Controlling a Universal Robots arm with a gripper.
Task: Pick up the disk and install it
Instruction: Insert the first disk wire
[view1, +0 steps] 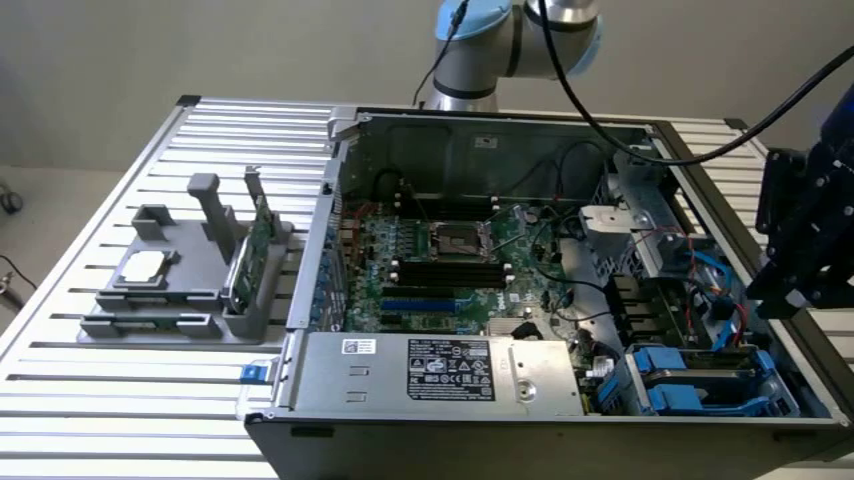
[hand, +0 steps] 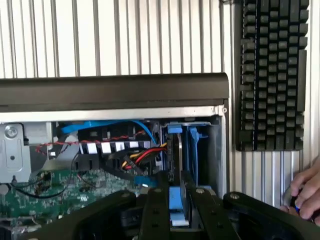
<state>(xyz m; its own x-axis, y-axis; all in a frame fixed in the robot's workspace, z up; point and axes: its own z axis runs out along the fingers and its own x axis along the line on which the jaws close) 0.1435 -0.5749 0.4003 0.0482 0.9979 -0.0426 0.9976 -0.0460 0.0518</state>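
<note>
Wrist view: the claw (hand: 175, 200) sits low center in the frame, its two black fingers (hand: 156, 212) part open and empty above the case. The disk's blue carrier shows below, through the gap between the fingers, and its thin dark edge runs up in the drive bay (hand: 192, 150) of the PC case (hand: 115, 92). The disk stands upright inside the bay, beside a blue bracket already in there. Can't tell if it's fully seated.

Left of the bay in this view: blue SATA cable (hand: 100, 125), a red/yellow/black wire bundle (hand: 142, 157), and a green motherboard (hand: 50, 192) at lower left. A black keyboard (hand: 272, 75) lies on the slatted counter (hand: 115, 35) at upper right. A person's hand (hand: 307, 192) is at the lower right edge, fingers on a small dark object w/ a blue spot.

Exterior view: the open case (view1: 400, 400) lies on the counter (view1: 80, 400), center to right of frame, w/ the power supply (view1: 441, 370) at the near edge and blue drive carriers (view1: 701, 380) at lower right. The arm's black wrist assembly (view1: 807, 230) hangs at the right edge above that corner. A grey parts holder (view1: 187, 290) sits at left, w/ a thin green card (view1: 244, 265) standing upright in it and a small silver chip (view1: 144, 265) lying flat.
</note>
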